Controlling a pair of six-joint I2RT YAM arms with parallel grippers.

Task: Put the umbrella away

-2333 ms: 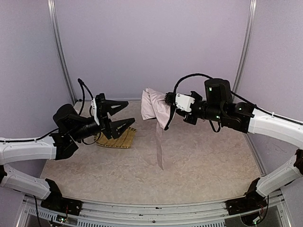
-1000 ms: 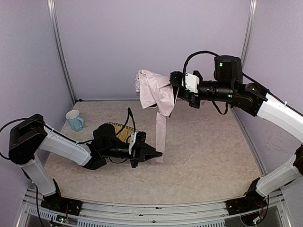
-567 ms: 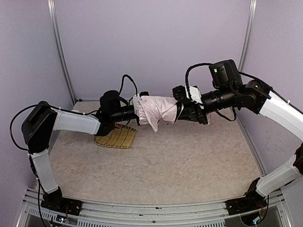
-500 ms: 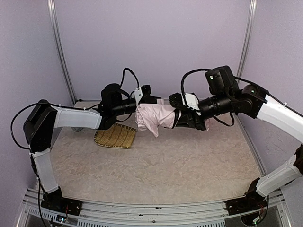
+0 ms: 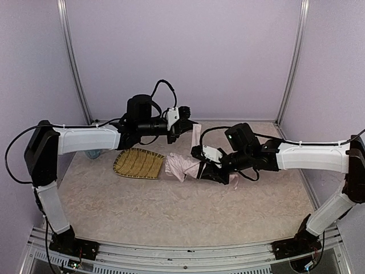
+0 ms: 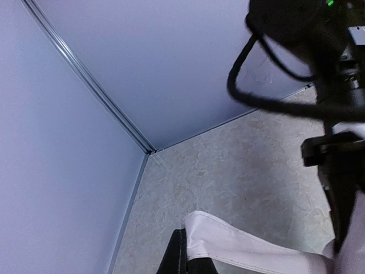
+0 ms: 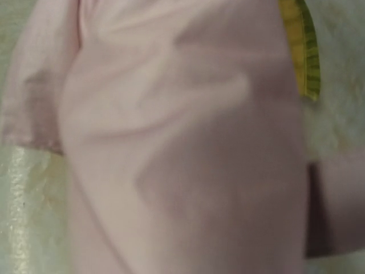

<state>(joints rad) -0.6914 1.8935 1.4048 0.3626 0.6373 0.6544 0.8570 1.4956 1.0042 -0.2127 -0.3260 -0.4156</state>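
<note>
Near the middle of the tabletop point(image 5: 171, 214), a little toward its far edge, the umbrella point(image 5: 179, 166) is held in the air as a crumpled pale pink bundle just beside the right rim of the woven yellow tray point(image 5: 137, 164); from above I cannot tell whether fabric and rim touch. Bare surface runs from the bundle to the near edge and out to the right edge, which gives me room on those sides, while the walls point(image 5: 188, 57) close in along the left, far and right edges. Both arms reach inward over the far half. My right gripper point(image 5: 198, 164) sits low at the bundle's right end, clamped on the umbrella's fabric. My left gripper point(image 5: 189, 124) hangs higher, toward the far edge, pinched tight on a narrow pink strap point(image 5: 197, 136) that rises from the bundle to it. The overhead view gives me that layout. The left wrist view adds the strap point(image 6: 239, 248) close up, a flat hemmed band beside one black finger point(image 6: 178, 260), with a far corner of the tabletop and the right arm's black cable point(image 6: 256, 100) beyond. The right wrist view is almost all blurred pink folds, with a sliver of the tray's yellow edge point(image 7: 302, 51) at the upper right. No shaft or handle shows in any view.
</note>
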